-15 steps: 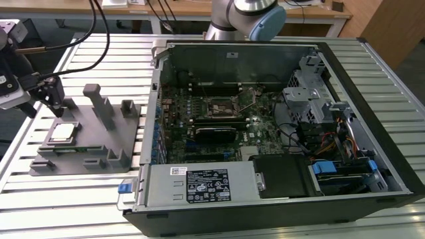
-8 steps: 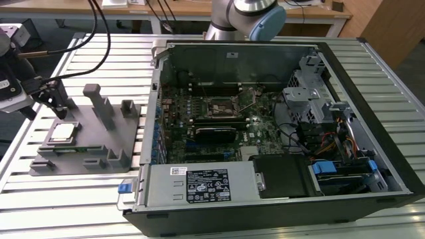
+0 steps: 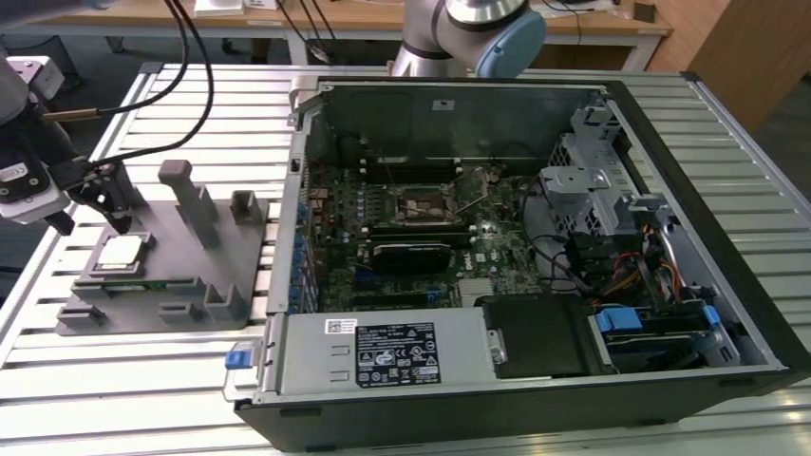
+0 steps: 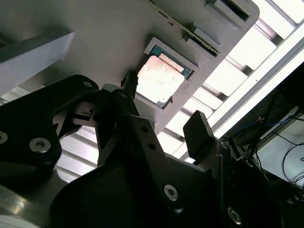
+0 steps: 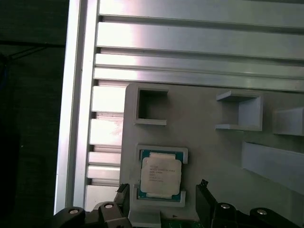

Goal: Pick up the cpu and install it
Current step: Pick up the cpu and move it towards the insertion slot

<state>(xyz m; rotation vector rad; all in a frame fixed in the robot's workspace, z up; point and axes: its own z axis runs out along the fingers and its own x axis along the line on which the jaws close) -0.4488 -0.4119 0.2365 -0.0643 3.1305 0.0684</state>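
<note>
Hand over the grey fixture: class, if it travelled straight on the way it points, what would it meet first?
Most likely the cpu, lying in its pocket on the grey fixture. The hand points down at it, jaws open either side; depth is hard to judge.

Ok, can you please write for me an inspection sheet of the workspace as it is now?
Surface: slotted aluminium table, carrying a grey fixture and an open computer case.
Job's things: cpu lies flat in its recess on the fixture; motherboard is exposed in the case.
Clutter: nothing seen.
Grippers: gripper is open, with one finger on each side of the cpu and not closed on it.
Cables: black cables run to the arm's wrist; coloured wires lie inside the case.
Surroundings: wooden desk behind the table.
</note>
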